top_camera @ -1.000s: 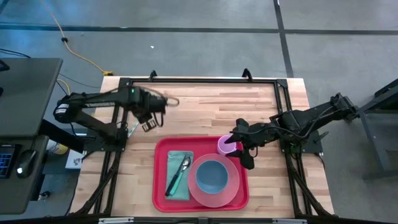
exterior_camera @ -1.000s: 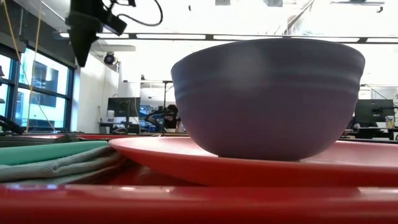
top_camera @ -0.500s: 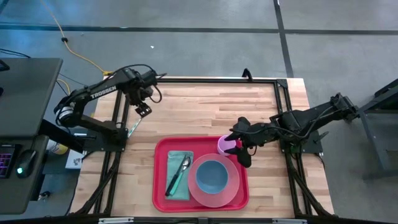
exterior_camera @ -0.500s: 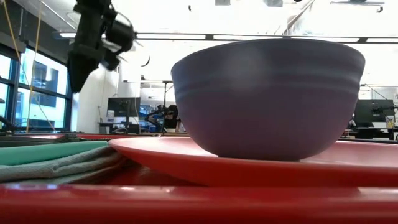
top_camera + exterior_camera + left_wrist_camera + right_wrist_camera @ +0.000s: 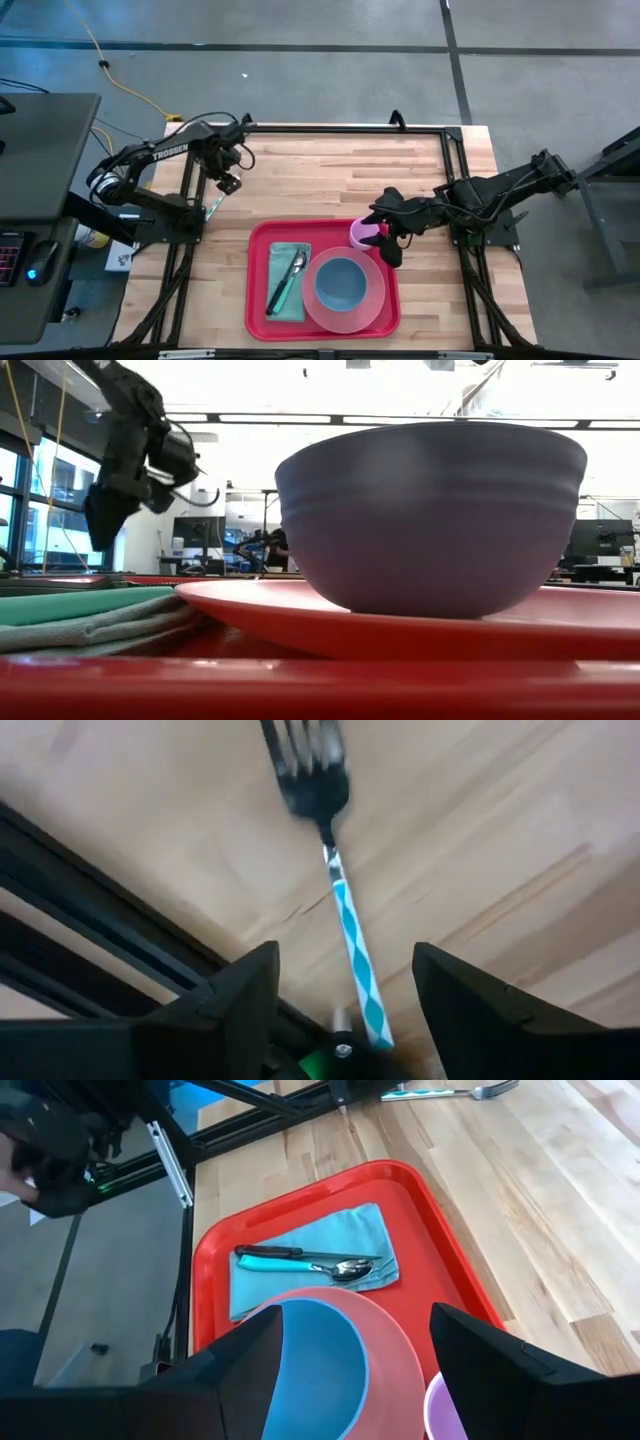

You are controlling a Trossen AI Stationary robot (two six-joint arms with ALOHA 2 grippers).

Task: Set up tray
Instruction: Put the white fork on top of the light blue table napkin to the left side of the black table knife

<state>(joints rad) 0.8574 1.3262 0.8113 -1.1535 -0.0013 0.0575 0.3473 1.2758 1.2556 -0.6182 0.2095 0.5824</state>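
Well, the table point(image 5: 330, 180) fills the middle of the high view, pale wood inside a black frame. Low and centre on it lies the red tray point(image 5: 258, 300), and it carries nearly everything. A pink plate point(image 5: 372, 298) sits on the tray's right half with a blue bowl point(image 5: 341, 283) on top; in the low view that bowl point(image 5: 430, 510) looms across the frame. A teal napkin point(image 5: 289, 300) lies on the tray's left half, with a spoon point(image 5: 297, 264) resting on it. A small pink cup point(image 5: 361, 234) stands at the tray's upper right corner.

Off at centre right, the right gripper point(image 5: 390, 238) hangs well above the cup, its fingers spread wide with nothing between them. At upper left, the left gripper point(image 5: 230, 183) hovers over bare wood, jaws wide and empty. Just below it a fork point(image 5: 213, 208) with a blue-and-white handle lies by the frame rail; the left wrist view shows the fork point(image 5: 350, 940) lying flat between the open fingers.
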